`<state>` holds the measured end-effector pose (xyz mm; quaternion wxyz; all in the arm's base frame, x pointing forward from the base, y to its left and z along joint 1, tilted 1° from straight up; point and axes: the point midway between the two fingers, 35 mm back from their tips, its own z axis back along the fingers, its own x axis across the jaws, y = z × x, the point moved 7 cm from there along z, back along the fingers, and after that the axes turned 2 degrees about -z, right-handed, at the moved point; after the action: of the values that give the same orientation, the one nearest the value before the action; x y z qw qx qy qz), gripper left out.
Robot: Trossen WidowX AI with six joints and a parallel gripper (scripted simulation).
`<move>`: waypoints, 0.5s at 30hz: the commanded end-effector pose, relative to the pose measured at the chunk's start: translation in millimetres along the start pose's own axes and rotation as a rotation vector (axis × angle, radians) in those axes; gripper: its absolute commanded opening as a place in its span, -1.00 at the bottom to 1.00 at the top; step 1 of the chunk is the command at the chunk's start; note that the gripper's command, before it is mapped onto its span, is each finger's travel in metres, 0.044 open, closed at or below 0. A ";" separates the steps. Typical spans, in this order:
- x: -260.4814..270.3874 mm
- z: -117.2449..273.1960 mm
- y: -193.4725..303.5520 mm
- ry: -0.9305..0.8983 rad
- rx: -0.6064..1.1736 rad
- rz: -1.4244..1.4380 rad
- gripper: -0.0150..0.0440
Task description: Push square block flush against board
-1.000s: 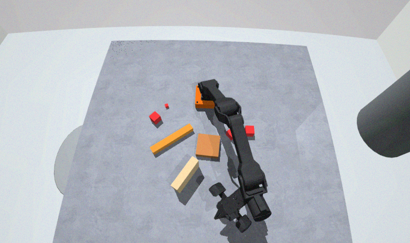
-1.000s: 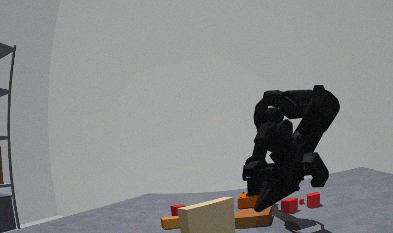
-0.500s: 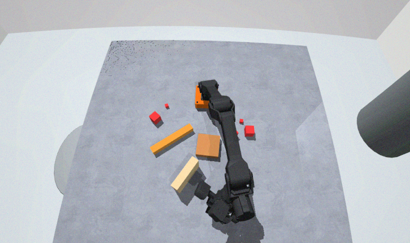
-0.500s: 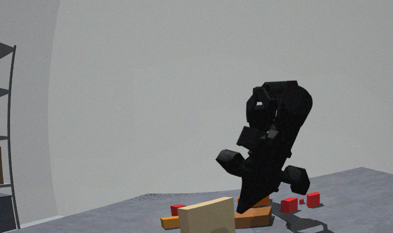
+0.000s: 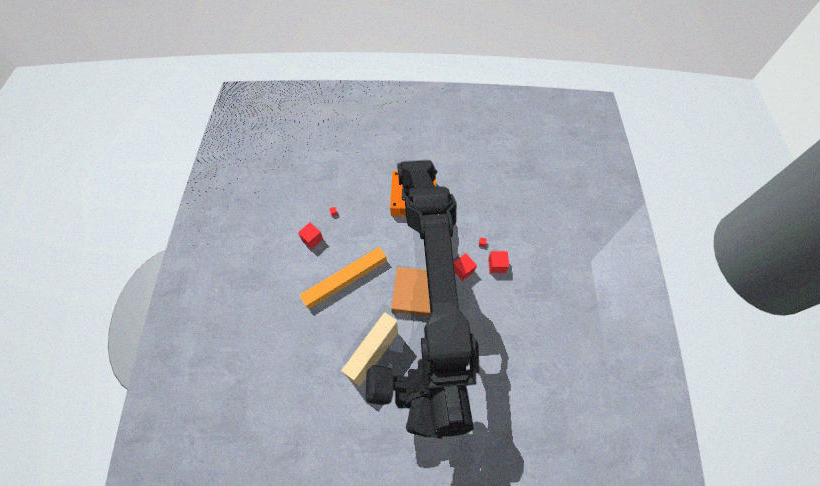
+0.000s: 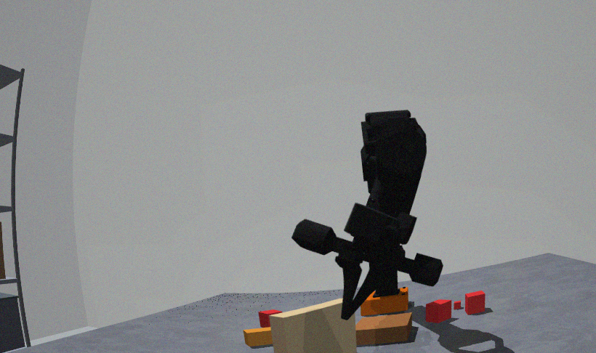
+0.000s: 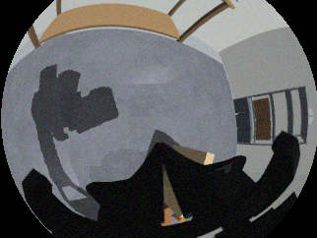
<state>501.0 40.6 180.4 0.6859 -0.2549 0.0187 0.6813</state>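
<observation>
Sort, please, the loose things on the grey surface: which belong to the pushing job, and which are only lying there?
For the job:
- square block
- pale board, most likely

Just lying about:
- long orange bar
- five red cubes

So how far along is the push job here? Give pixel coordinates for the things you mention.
Nothing looks finished: the square block (image 5: 410, 290) (image 6: 385, 329) (image 7: 167, 215) and cream board (image 5: 369, 347) (image 6: 313, 333) (image 7: 197, 154) lie apart. The shut gripper (image 5: 400, 386) (image 6: 346, 316) (image 7: 158, 146) is at the board; contact is unclear. Left: bring a full block side against it, align an edge, withdraw.
</observation>
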 end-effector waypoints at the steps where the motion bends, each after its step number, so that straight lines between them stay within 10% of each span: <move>1: -9.8 1.4 5.5 -0.037 0.033 0.103 -0.49; 15: -45.4 8.0 27.0 -0.230 0.113 0.527 -0.49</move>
<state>475.4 5.4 192.6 0.5238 -0.1420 0.0464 0.8386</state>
